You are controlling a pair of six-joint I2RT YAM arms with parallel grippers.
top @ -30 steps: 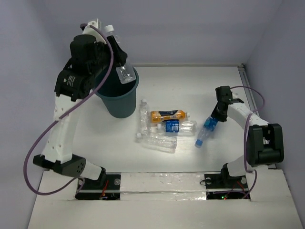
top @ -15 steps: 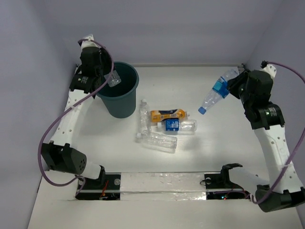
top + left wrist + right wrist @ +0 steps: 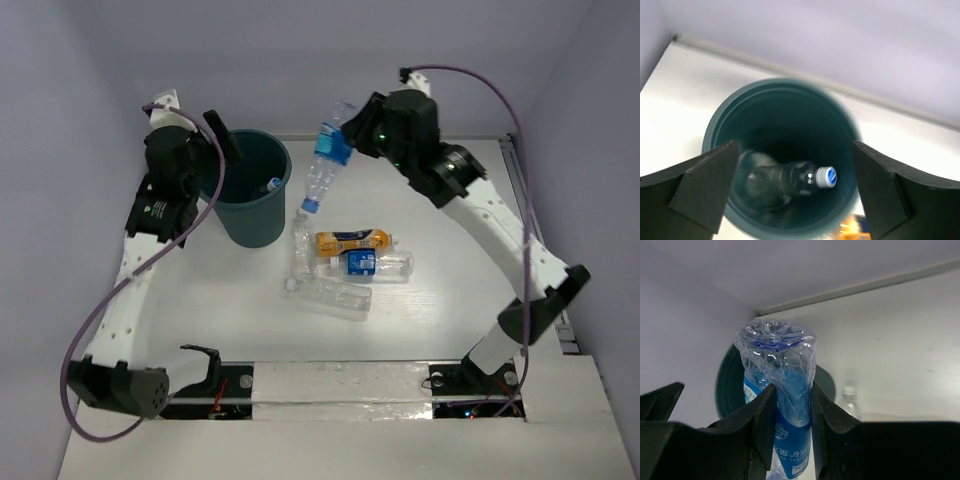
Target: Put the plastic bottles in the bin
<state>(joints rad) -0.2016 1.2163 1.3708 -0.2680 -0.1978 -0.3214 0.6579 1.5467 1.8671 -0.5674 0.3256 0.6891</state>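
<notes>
From above, the left claw (image 3: pixel 225 142) hangs over the bin (image 3: pixel 250 222) with its fingers spread wide and empty. Half a second ago it was carrying a clear bottle at the rim; that dropped bottle (image 3: pixel 270 185) now lies inside. The right claw (image 3: pixel 345 128), which was far to the bin's right, has swung in and grips a blue-labelled bottle (image 3: pixel 325 160), tilted neck-down just right of the bin. Four more bottles (image 3: pixel 340 265) lie in a cluster on the worktop (image 3: pixel 450 290), right of the bin's base.

The left wrist view looks straight down the bin, showing the dropped bottle resting at the bottom between two well-separated fingers.

The right wrist view has the blue-labelled bottle pinched between both fingers, base up, the bin's rim behind it.

So one bottle looks delivered, a second is close, and four wait.
</notes>
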